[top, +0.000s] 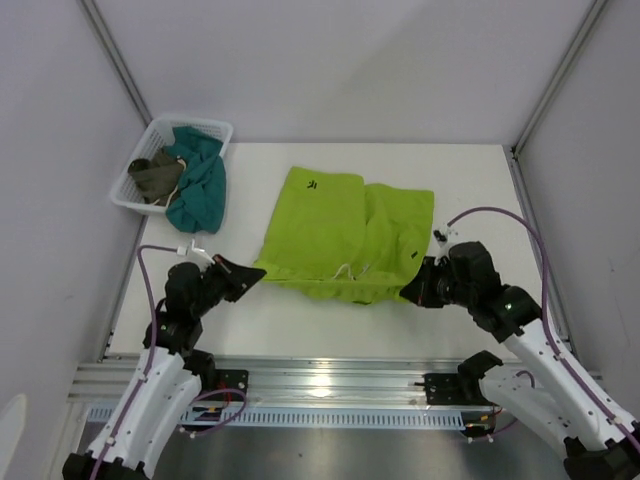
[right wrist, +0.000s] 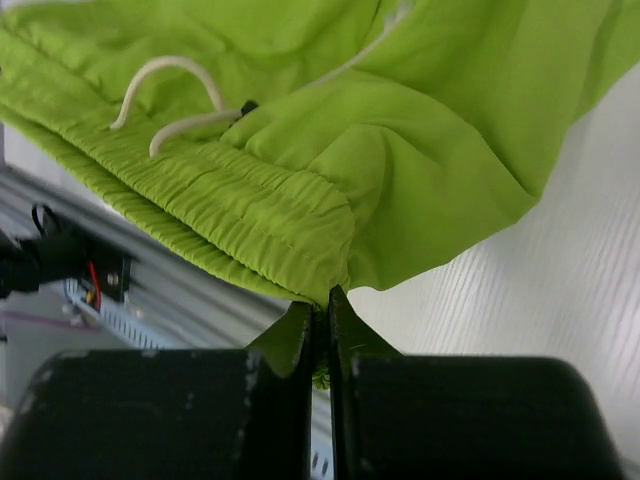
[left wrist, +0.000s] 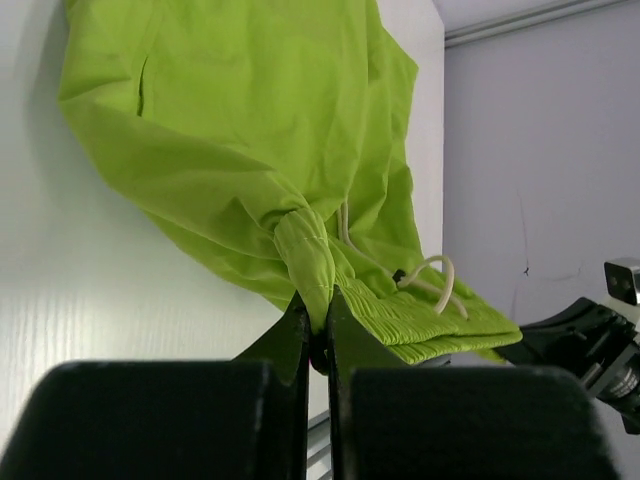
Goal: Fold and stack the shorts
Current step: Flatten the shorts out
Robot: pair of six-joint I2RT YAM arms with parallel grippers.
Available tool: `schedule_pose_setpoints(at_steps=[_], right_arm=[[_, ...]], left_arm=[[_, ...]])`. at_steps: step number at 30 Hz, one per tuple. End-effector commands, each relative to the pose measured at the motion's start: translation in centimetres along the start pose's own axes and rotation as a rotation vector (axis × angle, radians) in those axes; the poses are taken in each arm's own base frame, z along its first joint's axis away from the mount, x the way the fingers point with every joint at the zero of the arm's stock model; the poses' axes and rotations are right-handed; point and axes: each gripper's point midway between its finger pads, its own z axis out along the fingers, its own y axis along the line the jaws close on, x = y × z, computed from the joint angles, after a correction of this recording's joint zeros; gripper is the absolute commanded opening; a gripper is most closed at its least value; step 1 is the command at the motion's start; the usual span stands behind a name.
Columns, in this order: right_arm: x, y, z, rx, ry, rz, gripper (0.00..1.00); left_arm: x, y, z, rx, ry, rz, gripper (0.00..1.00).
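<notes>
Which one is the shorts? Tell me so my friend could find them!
Look at the white table. In its middle lies one spread-out cloth, the shorts, with a white drawstring at the near edge. They are bright lime green, while the teal cloth and olive cloth are bunched in and over the basket at the far left corner.

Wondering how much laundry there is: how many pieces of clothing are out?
3: the lime-green shorts mid-table; a teal garment and an olive-brown garment in the white basket, far left. More may lie hidden beneath.
</notes>
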Motion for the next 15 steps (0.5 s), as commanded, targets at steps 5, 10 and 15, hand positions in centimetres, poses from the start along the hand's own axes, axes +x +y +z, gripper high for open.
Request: schedule_pose_setpoints(at_steps=[5,10,15], right_arm=[[6.1,-1.0,-3.8,0.148,0.140,0.044,0.00],[8.7,-2.3,-5.2,0.165,0.156,-0.036,0.00],[9.5,-1.7,-5.7,0.098,0.139,-0.090,0.26]], left_arm=[[1.5,4.6,-2.5,-0.147,-0.021,0.067,0.00],[3.1,5.7,-2.9,-0.151,0.021,0.029,0.00],[3.0,6.2,-3.0,-0.205,0.029,0.011,0.25]])
